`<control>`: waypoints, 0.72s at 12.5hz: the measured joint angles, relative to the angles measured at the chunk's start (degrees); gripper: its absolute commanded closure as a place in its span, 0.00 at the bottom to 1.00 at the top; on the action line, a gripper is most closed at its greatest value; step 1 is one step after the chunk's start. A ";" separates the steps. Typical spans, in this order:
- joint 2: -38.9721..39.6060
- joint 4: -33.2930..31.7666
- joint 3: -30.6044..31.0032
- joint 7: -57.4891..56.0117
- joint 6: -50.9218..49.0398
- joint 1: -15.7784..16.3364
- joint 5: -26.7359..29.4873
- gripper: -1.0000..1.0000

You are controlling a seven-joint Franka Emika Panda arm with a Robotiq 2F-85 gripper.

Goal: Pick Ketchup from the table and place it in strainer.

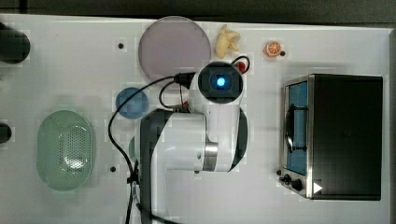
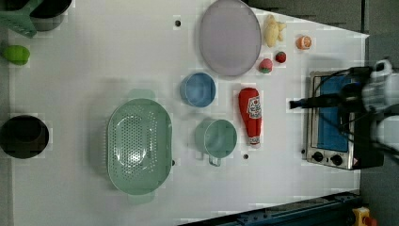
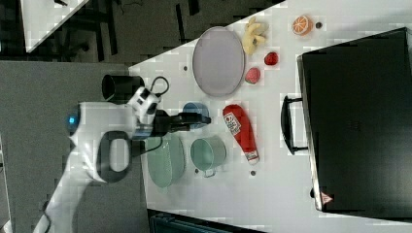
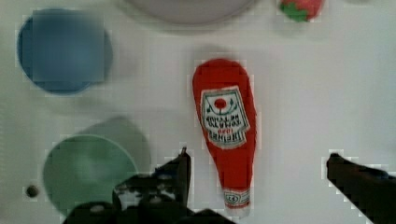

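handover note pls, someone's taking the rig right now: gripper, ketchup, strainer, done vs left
Gripper: open, nothing held, hanging above the cap end of the ketchup in the wrist view, with a finger to either side of it.
Ketchup: lying flat on the table, between the green cup and the toaster oven in the left view, cap end away from the plate.
Strainer: on the table with nothing in it, at the left view's left of the cup.
Done: arm brought over the bottle.
Left: lower, grip, lift, carry past the cup, and release into the strainer.
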 measured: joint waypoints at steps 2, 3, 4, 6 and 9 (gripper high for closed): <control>1.58 -3.47 0.16 -3.16 5.96 0.19 0.12 0.00; 2.53 -4.48 0.25 -4.06 8.09 0.21 0.20 0.00; 3.47 -5.15 0.51 -4.50 9.54 0.08 0.14 0.00; 4.84 -6.27 0.95 -4.73 11.89 0.04 -0.74 0.00; 7.50 -6.60 1.22 -4.90 16.11 0.28 -4.60 0.00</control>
